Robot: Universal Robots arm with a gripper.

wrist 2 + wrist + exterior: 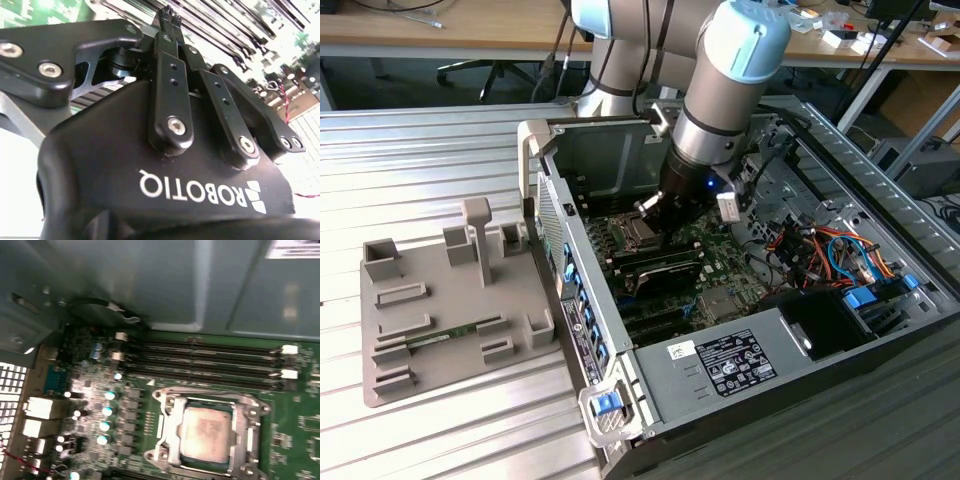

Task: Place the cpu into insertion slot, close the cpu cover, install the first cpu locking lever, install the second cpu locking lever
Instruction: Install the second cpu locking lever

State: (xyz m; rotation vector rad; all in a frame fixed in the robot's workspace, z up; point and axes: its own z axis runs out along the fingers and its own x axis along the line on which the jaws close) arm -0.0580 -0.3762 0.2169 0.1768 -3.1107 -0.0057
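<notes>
A: Start big. What carries everything?

B: A ribbed metal desk [430, 150]. The open computer case [800, 330] lies on its side toward the desk's edge at the exterior view's right, and a grey fixture tray [450, 320] sits beside it toward the opposite edge. The arm [725, 90] reaches down into the case, over the green motherboard [720, 262].

A: Which step is in hand?

B: Judging from the first wrist view, the cpu [206, 432] already lies in the insertion slot [181, 426], silver top up. The cpu cover [242, 427] appears to be down around it, the chip showing through the cut-out. So I'd say placing is done and the work stands at the cover or the locking levers. I cannot make out whether either lever is latched.

A: And the pincer?

B: The pincer [169, 15] shows in the second wrist view, its black fingers [172, 55] drawn together at the tips, clenched, with nothing visible between them. In the exterior view it hangs just above the socket.

A: What does the next move call for?

B: Fine work, I judge: the levers are thin wire beside the socket, so a closed tip must catch one cleanly without scraping the board.

A: What differs between views?

B: The exterior view gives the case, tray and arm. The first wrist view gives the socket close up, plus the long memory slots [205, 357] beside it. The second wrist view gives the linkage and fingertips.
</notes>
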